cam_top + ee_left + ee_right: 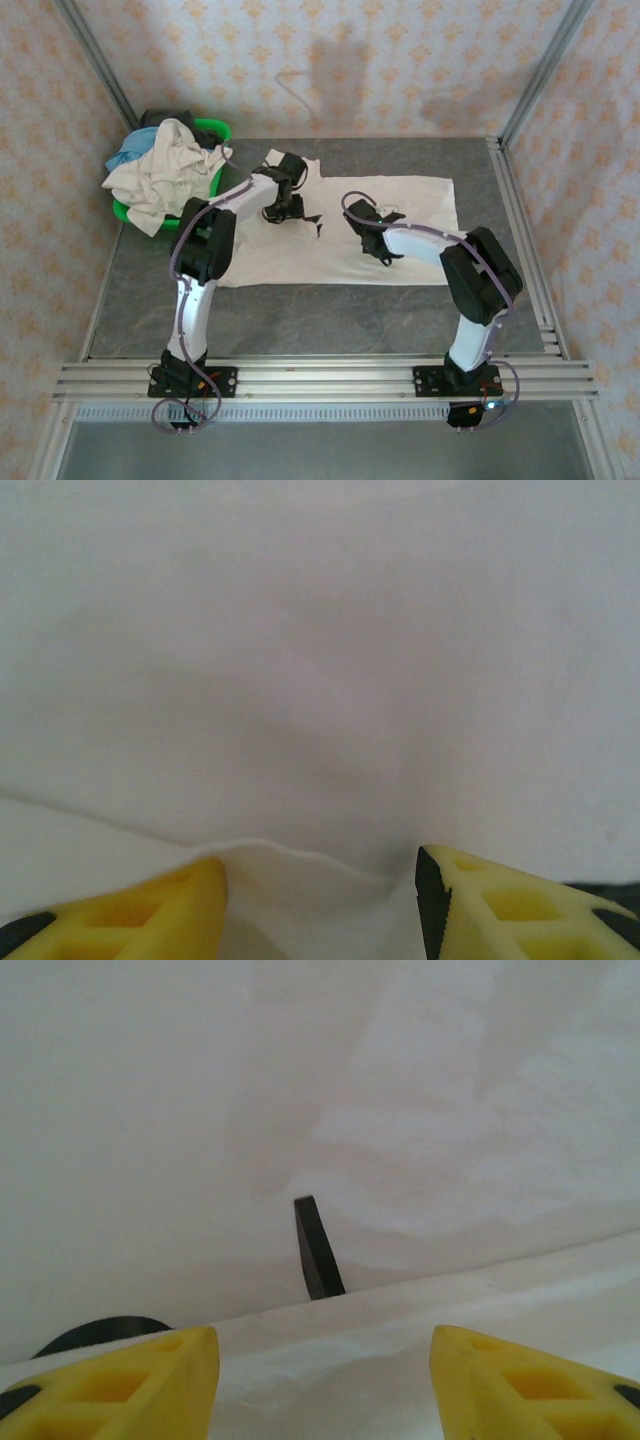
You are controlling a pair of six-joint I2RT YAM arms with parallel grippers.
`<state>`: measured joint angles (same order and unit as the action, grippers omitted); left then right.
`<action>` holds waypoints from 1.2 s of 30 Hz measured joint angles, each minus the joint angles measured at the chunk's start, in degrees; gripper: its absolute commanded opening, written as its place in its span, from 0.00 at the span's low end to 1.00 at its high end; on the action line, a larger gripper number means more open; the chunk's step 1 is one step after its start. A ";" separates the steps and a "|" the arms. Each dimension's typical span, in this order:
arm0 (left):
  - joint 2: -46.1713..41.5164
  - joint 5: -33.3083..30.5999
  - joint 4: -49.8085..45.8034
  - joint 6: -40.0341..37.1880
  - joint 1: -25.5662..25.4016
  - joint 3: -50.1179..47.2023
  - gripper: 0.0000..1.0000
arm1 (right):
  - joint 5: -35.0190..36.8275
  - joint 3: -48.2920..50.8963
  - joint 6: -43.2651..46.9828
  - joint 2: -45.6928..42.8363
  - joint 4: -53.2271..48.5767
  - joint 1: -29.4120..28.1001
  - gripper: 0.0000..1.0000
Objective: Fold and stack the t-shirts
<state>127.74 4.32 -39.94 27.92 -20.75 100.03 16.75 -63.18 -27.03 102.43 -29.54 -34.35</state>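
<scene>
Cream-white cloth t-shirt (420,205) flat on grey table (300,320), left claw (320,865) low on it, fingers parted astride a raised fold, right claw (322,1335) wide apart over a doubled edge, black print mark (318,1250) just ahead

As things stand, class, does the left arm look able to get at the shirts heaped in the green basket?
Probably yes: the heaped shirts in the green basket lie beside the left arm, nothing between, and the left gripper is open over the white shirt.
</scene>
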 measured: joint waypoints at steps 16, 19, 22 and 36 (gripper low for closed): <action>8.28 2.78 -4.90 -1.57 -0.11 15.91 0.10 | 0.04 1.60 0.24 -1.31 -0.02 0.02 0.59; 7.72 2.67 -5.18 -2.45 -0.57 16.20 0.23 | 0.07 2.16 0.24 -2.43 -0.07 0.02 0.59; 4.13 1.88 -4.92 -3.13 -1.38 10.56 0.36 | 0.13 2.67 0.24 -4.13 -0.07 0.02 0.59; -1.90 0.87 -4.61 -3.61 -4.76 -0.39 0.46 | 0.20 3.10 0.92 -5.40 -0.02 0.02 0.59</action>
<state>125.84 5.19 -44.56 24.32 -25.52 99.63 16.95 -60.07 -26.11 97.03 -29.56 -34.33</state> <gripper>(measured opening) 0.467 0.590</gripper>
